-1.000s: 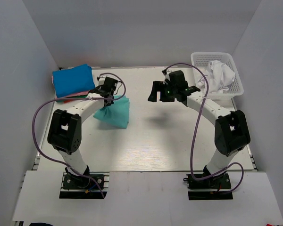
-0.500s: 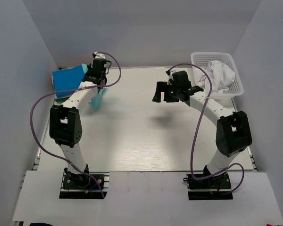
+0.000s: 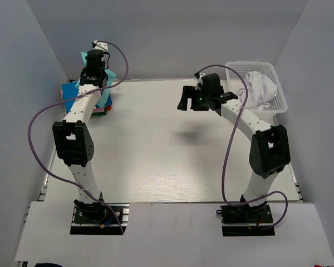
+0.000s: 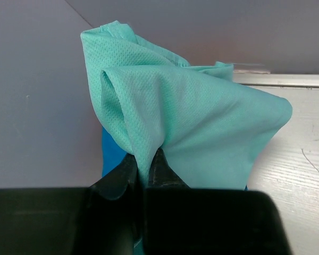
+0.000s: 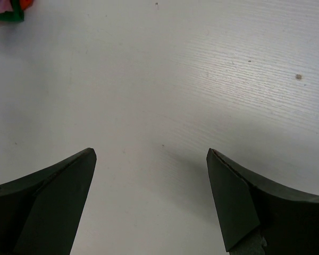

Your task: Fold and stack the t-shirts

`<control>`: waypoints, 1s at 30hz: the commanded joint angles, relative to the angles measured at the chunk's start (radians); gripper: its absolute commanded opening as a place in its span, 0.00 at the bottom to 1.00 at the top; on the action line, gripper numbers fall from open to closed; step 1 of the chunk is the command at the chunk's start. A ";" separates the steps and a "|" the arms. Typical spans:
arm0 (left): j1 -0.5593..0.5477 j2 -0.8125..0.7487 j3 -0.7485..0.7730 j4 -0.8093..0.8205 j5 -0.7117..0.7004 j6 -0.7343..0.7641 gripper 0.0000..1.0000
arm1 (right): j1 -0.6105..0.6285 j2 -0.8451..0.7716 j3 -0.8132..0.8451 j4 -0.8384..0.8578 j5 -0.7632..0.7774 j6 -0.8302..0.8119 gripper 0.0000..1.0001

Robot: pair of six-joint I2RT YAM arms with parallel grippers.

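My left gripper [image 3: 94,75] is shut on a bunched fold of the teal t-shirt [image 4: 191,122] and holds it in the air at the back left corner. The cloth hangs over the folded stack, where a blue t-shirt [image 3: 72,93] lies on top. The hanging teal cloth also shows in the top view [image 3: 104,99]. In the left wrist view the pinch [image 4: 147,159] sits at the bottom, with blue cloth [image 4: 109,154] below it. My right gripper [image 3: 187,100] is open and empty above the bare table [image 5: 165,69]. A crumpled white t-shirt [image 3: 260,89] lies in the basket.
The white plastic basket [image 3: 279,103] stands at the back right corner. Red and green edges of the stack [image 3: 102,110] stick out under the blue shirt, and also show in the right wrist view [image 5: 4,11]. Grey walls close in the back and both sides.
My left gripper has carried the teal shirt from the table's left middle up and back to above the stack. My right gripper has shifted slightly back and stayed open.
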 commanded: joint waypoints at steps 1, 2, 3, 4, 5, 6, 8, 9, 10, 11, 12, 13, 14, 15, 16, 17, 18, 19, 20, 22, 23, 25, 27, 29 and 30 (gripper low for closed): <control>0.022 -0.011 0.034 0.053 0.065 0.013 0.00 | -0.001 0.038 0.074 0.010 -0.013 0.039 0.90; 0.034 -0.011 0.016 0.071 0.074 0.013 0.00 | -0.001 0.046 0.086 0.013 -0.015 0.042 0.90; 0.048 0.004 0.016 0.072 0.074 0.003 0.00 | -0.001 0.057 0.105 0.007 -0.017 0.038 0.90; 0.057 0.027 0.016 0.081 0.074 -0.009 0.00 | -0.001 0.064 0.114 -0.003 -0.015 0.035 0.90; 0.074 0.041 0.016 0.081 0.083 -0.018 0.00 | 0.001 0.074 0.134 -0.006 -0.010 0.035 0.90; 0.083 0.056 0.027 0.081 0.083 -0.030 0.00 | -0.001 0.084 0.139 -0.007 -0.012 0.033 0.90; 0.109 0.090 0.039 0.069 0.106 -0.073 0.00 | -0.001 0.095 0.154 -0.012 -0.010 0.027 0.90; 0.119 0.101 0.053 0.069 0.106 -0.085 0.00 | -0.001 0.101 0.169 -0.016 -0.010 0.025 0.90; 0.128 0.111 0.053 0.069 0.106 -0.095 0.00 | -0.002 0.106 0.179 -0.026 -0.010 0.025 0.90; 0.128 0.122 0.077 0.069 0.106 -0.107 0.00 | -0.002 0.117 0.192 -0.029 -0.010 0.022 0.90; 0.154 0.143 0.077 0.069 0.106 -0.107 0.00 | -0.001 0.118 0.208 -0.035 -0.007 0.021 0.90; 0.165 0.154 0.103 0.069 0.106 -0.107 0.00 | -0.001 0.120 0.218 -0.042 -0.009 0.019 0.90; 0.174 0.163 0.112 0.069 0.096 -0.107 0.00 | -0.001 0.133 0.226 -0.050 -0.010 0.018 0.90; 0.195 0.173 0.113 0.069 0.096 -0.121 0.00 | 0.001 0.137 0.237 -0.055 -0.012 0.016 0.90; 0.204 0.183 0.123 0.069 0.096 -0.130 0.00 | 0.001 0.146 0.241 -0.065 -0.012 0.013 0.90; 0.205 0.184 0.123 0.069 0.096 -0.141 0.01 | 0.001 0.150 0.245 -0.070 -0.013 0.010 0.90; 0.220 0.196 0.132 0.069 0.096 -0.141 0.18 | -0.001 0.161 0.249 -0.073 -0.015 0.007 0.90; 0.229 0.196 0.132 0.059 0.080 -0.156 0.22 | -0.002 0.166 0.258 -0.078 -0.014 0.008 0.90; 0.229 0.206 0.142 0.050 0.068 -0.165 0.26 | 0.001 0.167 0.264 -0.087 -0.012 0.010 0.90; 0.247 0.216 0.163 0.041 0.068 -0.185 0.43 | -0.002 0.184 0.290 -0.099 -0.004 0.001 0.90; 0.247 0.216 0.163 0.041 0.068 -0.185 0.48 | -0.001 0.186 0.295 -0.108 -0.004 -0.005 0.90; 0.257 0.239 0.194 0.006 0.025 -0.207 0.69 | -0.004 0.193 0.312 -0.118 0.002 -0.010 0.90; 0.266 0.259 0.229 -0.052 -0.009 -0.234 0.81 | -0.002 0.192 0.318 -0.121 0.005 -0.016 0.90; 0.278 0.291 0.296 -0.103 -0.059 -0.262 1.00 | -0.001 0.186 0.320 -0.124 0.011 -0.019 0.90; 0.278 0.291 0.327 -0.147 -0.059 -0.274 1.00 | -0.001 0.178 0.318 -0.127 0.010 -0.022 0.90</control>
